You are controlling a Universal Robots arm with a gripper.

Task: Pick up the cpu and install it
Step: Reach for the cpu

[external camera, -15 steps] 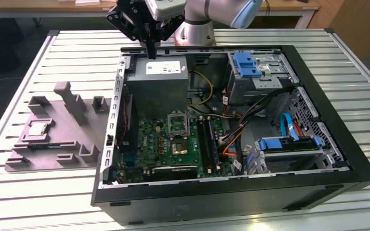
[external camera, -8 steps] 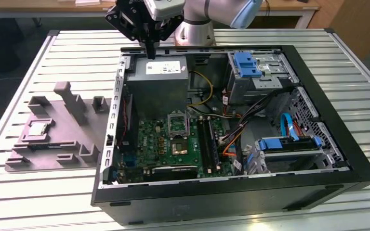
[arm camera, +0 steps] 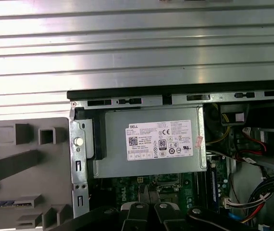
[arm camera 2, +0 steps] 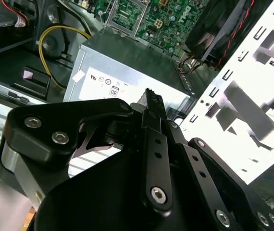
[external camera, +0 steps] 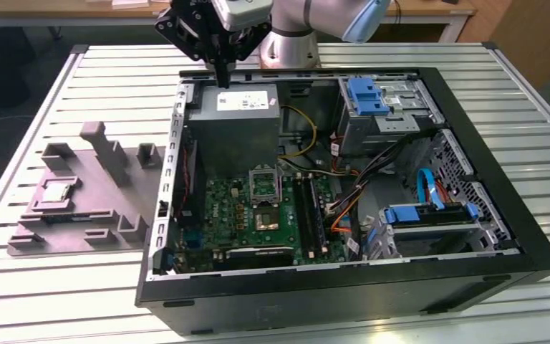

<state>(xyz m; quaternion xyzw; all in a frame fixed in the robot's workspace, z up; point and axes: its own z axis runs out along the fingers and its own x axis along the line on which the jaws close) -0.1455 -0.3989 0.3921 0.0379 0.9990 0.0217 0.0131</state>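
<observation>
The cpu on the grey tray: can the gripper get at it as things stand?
Probably yes: the cpu lies uncovered on the grey tray beside the case, and the gripper hangs above the power supply.

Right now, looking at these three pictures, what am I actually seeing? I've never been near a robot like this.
The grey machine at the top of the exterior view is a robot arm. Its black gripper, a two-fingered claw, hangs over an open computer case on a slatted metal table. That picture comes from a camera standing off the arm. The other two come from cameras riding on the arm's wrist, so black gripper parts sit in their foreground, with the grey power supply box beyond. The fingers are closed together and hold nothing. The cpu, a small silvery square chip, lies in a grey holder tray beside the case, at the exterior view's left. The green board inside the case is the motherboard.
</observation>
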